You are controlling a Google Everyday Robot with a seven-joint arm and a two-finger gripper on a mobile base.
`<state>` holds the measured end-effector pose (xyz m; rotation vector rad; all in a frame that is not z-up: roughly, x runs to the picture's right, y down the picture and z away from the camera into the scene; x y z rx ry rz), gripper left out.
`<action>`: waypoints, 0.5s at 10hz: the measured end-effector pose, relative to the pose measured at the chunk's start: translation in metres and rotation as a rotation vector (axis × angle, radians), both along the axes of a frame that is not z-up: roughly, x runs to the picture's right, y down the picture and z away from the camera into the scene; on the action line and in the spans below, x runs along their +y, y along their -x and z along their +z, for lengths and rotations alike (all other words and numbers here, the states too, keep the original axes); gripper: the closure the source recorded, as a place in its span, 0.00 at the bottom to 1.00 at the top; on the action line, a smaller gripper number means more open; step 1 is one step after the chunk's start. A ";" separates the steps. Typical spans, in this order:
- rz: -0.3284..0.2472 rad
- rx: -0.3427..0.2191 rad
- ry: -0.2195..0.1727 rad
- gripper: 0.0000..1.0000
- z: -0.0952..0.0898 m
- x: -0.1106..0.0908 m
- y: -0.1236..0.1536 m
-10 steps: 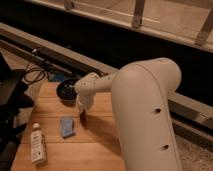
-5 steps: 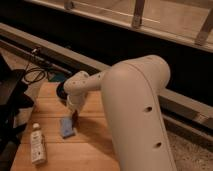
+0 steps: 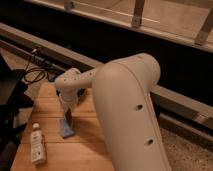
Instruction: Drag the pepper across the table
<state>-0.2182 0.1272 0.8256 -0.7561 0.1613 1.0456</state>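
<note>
My gripper (image 3: 68, 114) hangs from the white arm (image 3: 125, 105) and reaches down over the light wooden plank table (image 3: 85, 145) at its left middle. A small dark red shape at the gripper's tip looks like the pepper (image 3: 69, 120). It appears right at the upper edge of the blue cloth-like piece (image 3: 66, 130). I cannot tell whether the gripper touches or holds the pepper. The arm's wrist (image 3: 70, 82) hides the table area behind it.
A white bottle (image 3: 36, 144) lies on the table at the front left. Black cables (image 3: 35, 75) and dark equipment (image 3: 10, 100) sit beyond the table's left edge. A dark ledge and railing run along the back.
The arm has swung left, and the gripper has moved left across the table to the blue piece. The dark bowl seen earlier is now partly hidden behind the arm.
</note>
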 end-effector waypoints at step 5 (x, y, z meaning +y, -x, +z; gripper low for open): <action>-0.042 -0.025 -0.004 0.99 -0.010 -0.004 0.018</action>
